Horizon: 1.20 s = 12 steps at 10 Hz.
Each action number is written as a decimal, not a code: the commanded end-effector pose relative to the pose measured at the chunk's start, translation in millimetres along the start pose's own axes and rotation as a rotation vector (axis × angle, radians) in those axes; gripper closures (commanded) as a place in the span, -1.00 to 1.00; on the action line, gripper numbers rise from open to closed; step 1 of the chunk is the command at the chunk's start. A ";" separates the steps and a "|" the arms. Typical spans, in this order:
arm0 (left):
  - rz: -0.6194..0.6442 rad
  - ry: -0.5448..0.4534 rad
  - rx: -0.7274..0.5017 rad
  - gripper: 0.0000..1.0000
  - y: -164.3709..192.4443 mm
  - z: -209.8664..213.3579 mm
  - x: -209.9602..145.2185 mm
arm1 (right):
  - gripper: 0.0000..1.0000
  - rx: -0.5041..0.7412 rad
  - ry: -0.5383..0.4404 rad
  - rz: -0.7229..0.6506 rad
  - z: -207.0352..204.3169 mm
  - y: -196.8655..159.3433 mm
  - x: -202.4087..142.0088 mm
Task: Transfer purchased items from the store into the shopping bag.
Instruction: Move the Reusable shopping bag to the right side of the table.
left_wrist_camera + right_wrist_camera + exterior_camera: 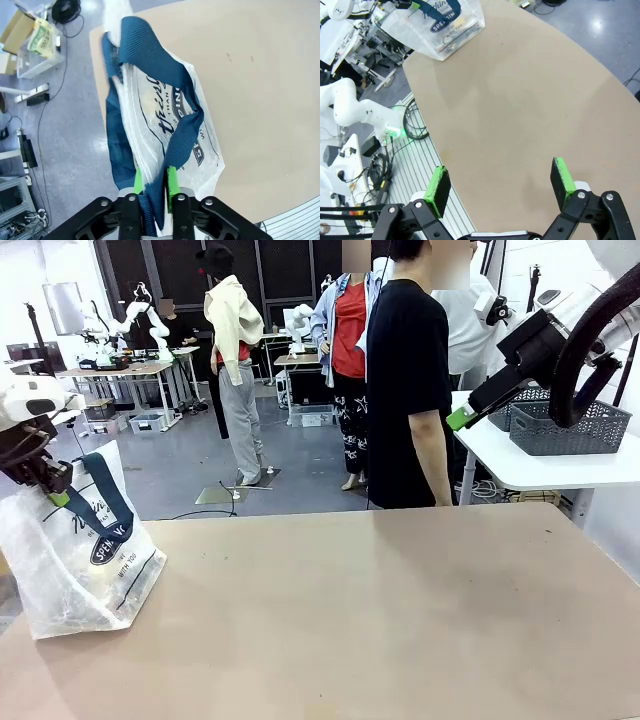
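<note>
Left claw (pixel 154 181) pinches the crinkly translucent bag's (pixel 165 125) woven navy strap (pixel 150 195); right claw (pixel 501 181) gapes.

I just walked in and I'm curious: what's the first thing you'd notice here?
The tall whitish plastic shopping bag with navy strap handles stands at the brown table's left edge, and the left gripper has one navy strap between its green jaws. The right gripper hangs wide open over bare tabletop, while a person in a black shirt stands across the table.
</note>
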<state>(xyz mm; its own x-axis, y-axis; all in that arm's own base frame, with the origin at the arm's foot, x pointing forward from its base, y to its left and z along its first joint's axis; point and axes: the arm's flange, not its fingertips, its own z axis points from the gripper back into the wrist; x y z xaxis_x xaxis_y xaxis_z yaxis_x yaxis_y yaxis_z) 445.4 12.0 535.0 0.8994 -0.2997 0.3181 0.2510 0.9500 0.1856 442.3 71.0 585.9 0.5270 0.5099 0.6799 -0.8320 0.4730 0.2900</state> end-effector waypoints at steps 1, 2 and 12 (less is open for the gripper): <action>-0.003 0.028 -0.018 -0.50 -4.8 8.5 3.1 | -1.00 -0.006 -0.016 -0.021 -2.1 -0.4 3.5; 0.007 0.042 -0.016 -0.89 -5.5 12.6 4.3 | -1.00 -0.006 -0.016 -0.021 -2.1 -0.4 3.5; -0.215 -0.073 -0.265 -1.00 -25.7 76.4 21.8 | -1.00 -0.006 -0.016 -0.021 -2.1 -0.4 3.5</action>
<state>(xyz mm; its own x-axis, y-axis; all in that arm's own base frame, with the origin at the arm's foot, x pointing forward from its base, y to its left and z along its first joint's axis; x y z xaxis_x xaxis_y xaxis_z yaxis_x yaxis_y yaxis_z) 432.0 -30.8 603.3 0.8332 -0.4131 0.3677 0.4075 0.9081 0.0967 442.3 71.0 585.9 0.5272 0.5098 0.6798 -0.8318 0.4732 0.2901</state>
